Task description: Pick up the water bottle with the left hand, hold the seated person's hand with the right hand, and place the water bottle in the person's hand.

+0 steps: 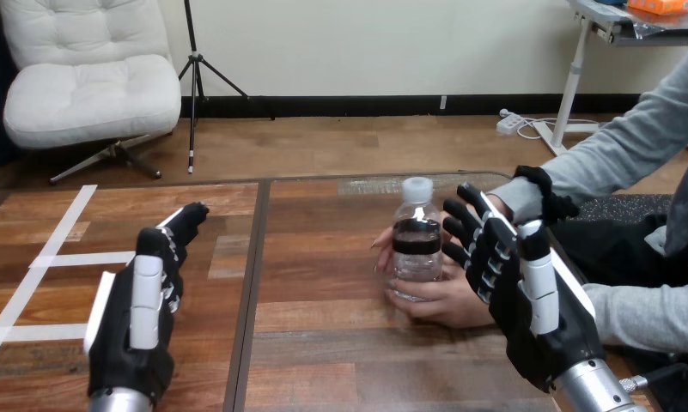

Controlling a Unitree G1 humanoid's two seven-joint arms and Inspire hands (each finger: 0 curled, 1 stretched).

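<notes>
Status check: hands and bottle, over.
Left hand open, empty. Right hand open, beside the person's hands. Clear plastic water bottle, white cap, upright in the person's grasp. Nothing in the way.

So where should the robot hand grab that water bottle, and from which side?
Probably its upper part, between the dark label band and white cap, reached from the view's left by the left robot hand. The water bottle stands upright, and the person's hands wrap its lower half and right side.
</notes>
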